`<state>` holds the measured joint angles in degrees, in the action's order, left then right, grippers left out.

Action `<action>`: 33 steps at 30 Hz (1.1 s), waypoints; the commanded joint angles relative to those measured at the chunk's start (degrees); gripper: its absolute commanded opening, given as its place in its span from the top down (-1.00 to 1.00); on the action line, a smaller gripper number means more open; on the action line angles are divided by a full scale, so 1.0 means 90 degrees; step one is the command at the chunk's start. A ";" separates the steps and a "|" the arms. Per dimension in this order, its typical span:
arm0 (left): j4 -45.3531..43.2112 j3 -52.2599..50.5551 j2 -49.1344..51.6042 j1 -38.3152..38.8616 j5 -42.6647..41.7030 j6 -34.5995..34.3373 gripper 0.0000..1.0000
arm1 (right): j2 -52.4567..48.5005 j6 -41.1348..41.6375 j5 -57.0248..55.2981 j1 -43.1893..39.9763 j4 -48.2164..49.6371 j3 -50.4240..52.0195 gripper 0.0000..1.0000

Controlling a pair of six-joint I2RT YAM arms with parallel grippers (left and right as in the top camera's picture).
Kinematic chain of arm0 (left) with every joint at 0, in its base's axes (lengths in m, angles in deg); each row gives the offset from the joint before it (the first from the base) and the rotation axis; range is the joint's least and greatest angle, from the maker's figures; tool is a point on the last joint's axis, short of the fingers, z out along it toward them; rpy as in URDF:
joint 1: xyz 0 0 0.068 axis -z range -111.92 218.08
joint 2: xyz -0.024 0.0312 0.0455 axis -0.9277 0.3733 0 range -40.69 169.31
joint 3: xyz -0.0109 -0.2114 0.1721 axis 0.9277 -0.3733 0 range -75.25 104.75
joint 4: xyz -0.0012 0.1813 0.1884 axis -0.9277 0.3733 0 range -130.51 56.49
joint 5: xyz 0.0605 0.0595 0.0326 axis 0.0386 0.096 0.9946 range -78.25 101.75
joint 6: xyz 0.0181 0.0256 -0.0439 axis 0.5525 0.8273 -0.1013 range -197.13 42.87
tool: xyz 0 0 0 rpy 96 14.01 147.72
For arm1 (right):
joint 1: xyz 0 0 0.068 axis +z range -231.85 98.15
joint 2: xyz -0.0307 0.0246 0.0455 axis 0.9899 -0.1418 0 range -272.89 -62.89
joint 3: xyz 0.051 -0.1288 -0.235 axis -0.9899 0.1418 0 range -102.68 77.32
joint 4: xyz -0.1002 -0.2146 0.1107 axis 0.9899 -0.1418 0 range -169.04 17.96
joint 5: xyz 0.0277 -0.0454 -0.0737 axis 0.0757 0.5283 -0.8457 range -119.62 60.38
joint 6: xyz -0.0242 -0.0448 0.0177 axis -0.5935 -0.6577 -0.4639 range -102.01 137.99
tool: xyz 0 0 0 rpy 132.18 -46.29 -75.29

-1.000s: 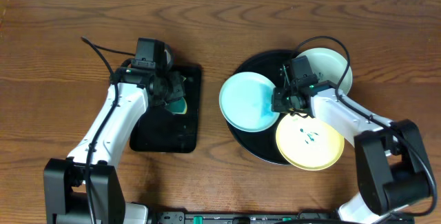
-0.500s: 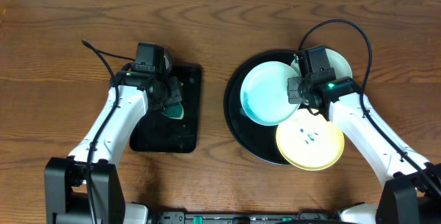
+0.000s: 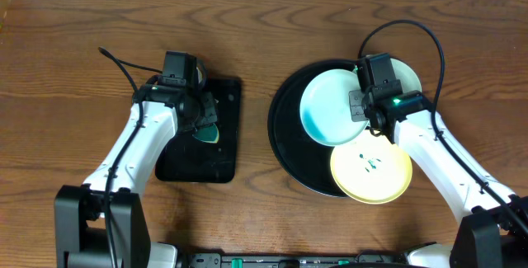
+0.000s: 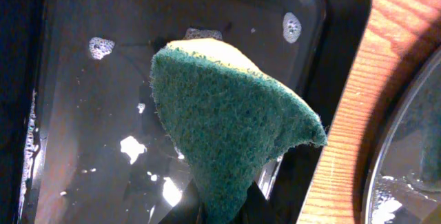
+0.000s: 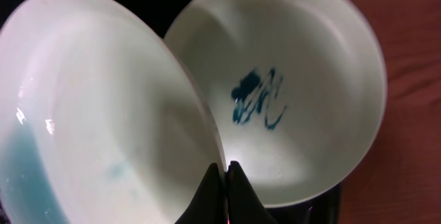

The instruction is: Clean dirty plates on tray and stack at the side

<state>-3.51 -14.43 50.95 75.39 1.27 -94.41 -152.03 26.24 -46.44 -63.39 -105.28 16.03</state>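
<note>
Left gripper (image 3: 204, 119) clenched on sponge (image 4: 227, 134) above small tray (image 3: 223, 165). Blue plate (image 3: 330, 107) sits well right of it, over round tray (image 3: 285, 148), rim pinched by right gripper (image 3: 361, 108), overlapping scribbled plate (image 5: 289, 93).

Seen from a fixed camera straight above, the wood table (image 3: 264, 29) fills the frame, with the rectangular tray (image 3: 202, 157) at left and the round tray (image 3: 285, 136) at right. The left wrist camera looks steeply down at close range on a green sponge (image 4: 234, 127) over the rectangular tray, catching the round tray's rim at its right edge. The right wrist camera, closer still, faces down on the blue-white plate (image 5: 89, 114) and scribbled plate (image 5: 310, 65); both also appear overhead.
</note>
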 commanded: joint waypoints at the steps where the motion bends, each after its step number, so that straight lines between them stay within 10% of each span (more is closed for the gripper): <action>1: -0.0041 -0.0044 0.0194 -0.0019 0.0083 0.0185 0.85 | 0.0087 -0.0406 -0.0517 0.0131 0.0027 -0.0372 0.98; 19: -0.0529 -0.0044 0.1185 -0.0019 0.0675 0.0255 0.83 | 0.0087 -0.2310 -0.4107 0.1892 0.0772 -0.0804 0.98; 25: -0.0505 -0.0044 0.1231 -0.0019 0.0675 0.0253 -0.04 | 0.0087 -0.2302 -0.4158 0.1984 0.0818 -0.0804 0.98; 33: -0.0316 -0.0044 0.1231 -0.0019 0.0670 0.0250 -0.15 | 0.0087 -0.2297 -0.4272 0.1984 0.0867 -0.0804 0.96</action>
<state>-7.27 -14.43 61.42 75.41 6.15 -92.31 -152.03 5.82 -82.50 -45.67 -97.84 10.23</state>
